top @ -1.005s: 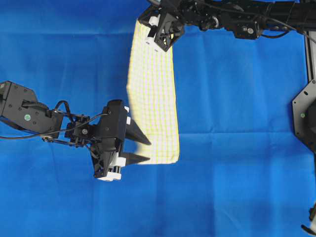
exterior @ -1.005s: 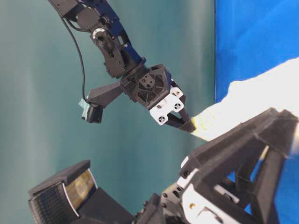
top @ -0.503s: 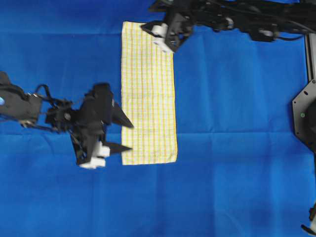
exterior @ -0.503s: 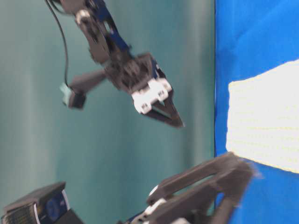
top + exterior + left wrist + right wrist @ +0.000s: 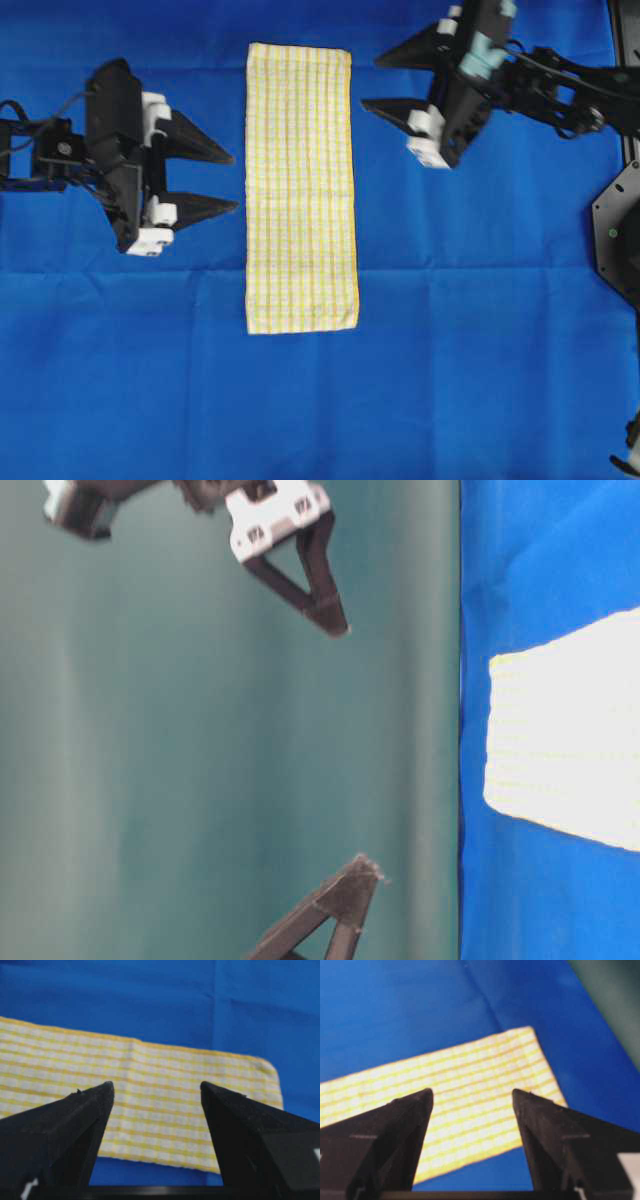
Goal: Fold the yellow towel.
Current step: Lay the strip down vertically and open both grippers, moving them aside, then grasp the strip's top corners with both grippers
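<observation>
The yellow towel [image 5: 300, 190] lies flat on the blue cloth as a long narrow strip of yellow and white checks, and nothing touches it. My left gripper [image 5: 235, 181] hovers open just left of its upper half, fingertips pointing at the towel's edge. My right gripper [image 5: 370, 83] hovers open to the right of the towel's top end, also clear of it. The left wrist view shows the towel [image 5: 150, 1080] past the empty, spread jaws of the left gripper [image 5: 156, 1087]. In the right wrist view, the towel's end [image 5: 470, 1080] lies beyond the right gripper [image 5: 472, 1092].
The large plain blue cloth [image 5: 480, 350] covers the whole table, with faint creases. A black arm mount [image 5: 620, 235] stands at the right edge. In the table-level view a teal wall [image 5: 200, 780] fills the left, with the towel [image 5: 570, 750] at the right.
The right gripper has let go of the towel's top end and drawn back to the right. The left gripper has opened wider and moved up and left. The towel has settled flat.
</observation>
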### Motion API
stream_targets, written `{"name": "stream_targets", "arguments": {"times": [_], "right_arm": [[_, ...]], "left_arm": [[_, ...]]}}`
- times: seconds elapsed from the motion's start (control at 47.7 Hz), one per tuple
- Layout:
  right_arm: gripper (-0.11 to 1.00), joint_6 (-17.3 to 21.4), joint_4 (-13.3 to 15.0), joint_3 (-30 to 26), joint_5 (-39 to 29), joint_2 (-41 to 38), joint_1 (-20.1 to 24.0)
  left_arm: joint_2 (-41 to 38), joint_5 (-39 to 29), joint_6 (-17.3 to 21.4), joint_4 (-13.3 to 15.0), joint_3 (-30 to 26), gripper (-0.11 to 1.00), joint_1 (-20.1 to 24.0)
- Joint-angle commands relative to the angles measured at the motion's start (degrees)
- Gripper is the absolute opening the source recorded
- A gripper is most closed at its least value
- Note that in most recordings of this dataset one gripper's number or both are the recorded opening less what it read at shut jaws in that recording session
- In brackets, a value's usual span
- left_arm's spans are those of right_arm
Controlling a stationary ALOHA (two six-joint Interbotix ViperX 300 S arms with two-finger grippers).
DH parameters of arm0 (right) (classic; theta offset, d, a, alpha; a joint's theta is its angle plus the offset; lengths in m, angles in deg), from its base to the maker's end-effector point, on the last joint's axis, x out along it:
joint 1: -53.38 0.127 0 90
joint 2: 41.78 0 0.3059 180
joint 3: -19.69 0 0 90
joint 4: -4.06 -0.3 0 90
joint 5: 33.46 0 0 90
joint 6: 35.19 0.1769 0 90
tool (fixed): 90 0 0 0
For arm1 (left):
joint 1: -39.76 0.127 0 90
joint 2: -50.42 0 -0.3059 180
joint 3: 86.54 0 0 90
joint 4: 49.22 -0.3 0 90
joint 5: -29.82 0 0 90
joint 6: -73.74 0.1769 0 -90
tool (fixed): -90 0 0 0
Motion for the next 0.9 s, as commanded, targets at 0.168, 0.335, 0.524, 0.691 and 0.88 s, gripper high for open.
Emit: {"name": "stream_targets", "arguments": {"times": [0.168, 0.335, 0.524, 0.691, 0.88], "right_arm": [[0.69, 0.2, 0.1, 1.8, 0.7, 3.6, 2.2], [0.73, 0.1, 0.1, 1.1, 1.1, 2.5, 2.0], [0.74, 0.3, 0.0, -0.9, 1.3, -2.0, -1.7], [0.77, 0.4, 0.0, -4.5, 1.7, -9.5, -6.2], [0.82, 0.5, -0.1, -9.1, 1.7, -18.4, -9.9]], "left_arm": [[1.9, 1.8, 0.1, -0.1, 0.8, 0.71, 1.9], [1.0, 1.8, 0.1, -0.1, 0.5, 0.72, 2.8], [-1.4, 4.9, 0.4, -0.2, 0.2, 0.73, 6.4], [-7.8, 11.4, 1.1, -0.2, -0.4, 0.79, 12.8], [-16.8, 14.4, 3.9, -0.3, -4.3, 0.88, 18.5]]}}
